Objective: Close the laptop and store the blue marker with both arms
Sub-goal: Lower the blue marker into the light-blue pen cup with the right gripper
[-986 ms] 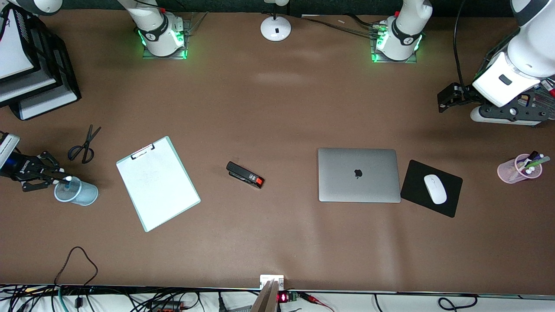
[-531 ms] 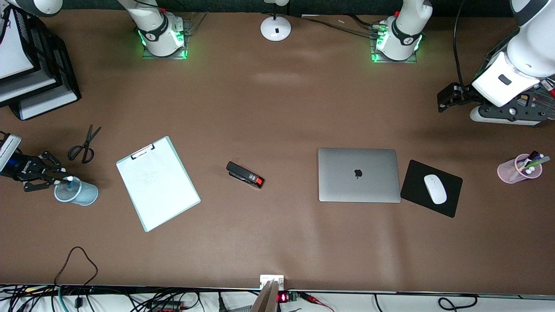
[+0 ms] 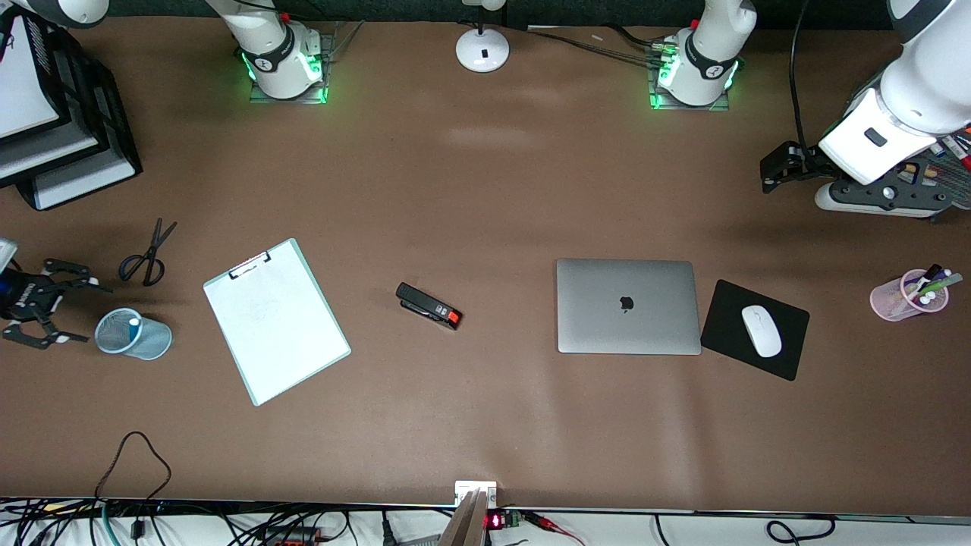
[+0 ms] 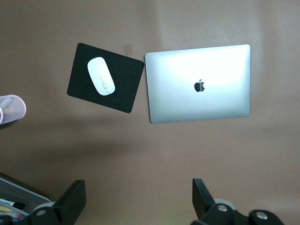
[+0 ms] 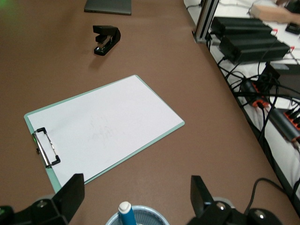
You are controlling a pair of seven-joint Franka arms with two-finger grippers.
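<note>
Two things to worry about, not much else. Laptop point(image 3: 628, 306): lid down flat on the surface point(image 3: 485, 425), just beside the mousepad point(image 3: 755, 330). Blue marker point(image 3: 134, 326): standing white end up inside the blue mesh cup point(image 3: 152, 345), toward the right arm's end and near the scissors point(image 3: 146, 254). So pretty much done, going by that.

Right claw point(image 3: 38, 303): spread wide, gripping nothing, over bare surface just beside the cup. Could easily clip the rim on the way out and tip cup plus marker over, since looks light and flimsy. Best to lift straight up before swinging anywhere.

Left claw point(image 3: 777, 163): also spread apart and empty, up over bare surface near the desk organizer point(image 3: 834, 201) at the left arm's end. Waiting, apparently. Risk there: bumping the organizer if pulled back carelessly. No reason to go near the laptop again, and poking at a shut lid only invites a scrape or a shove into the mousepad.
</note>
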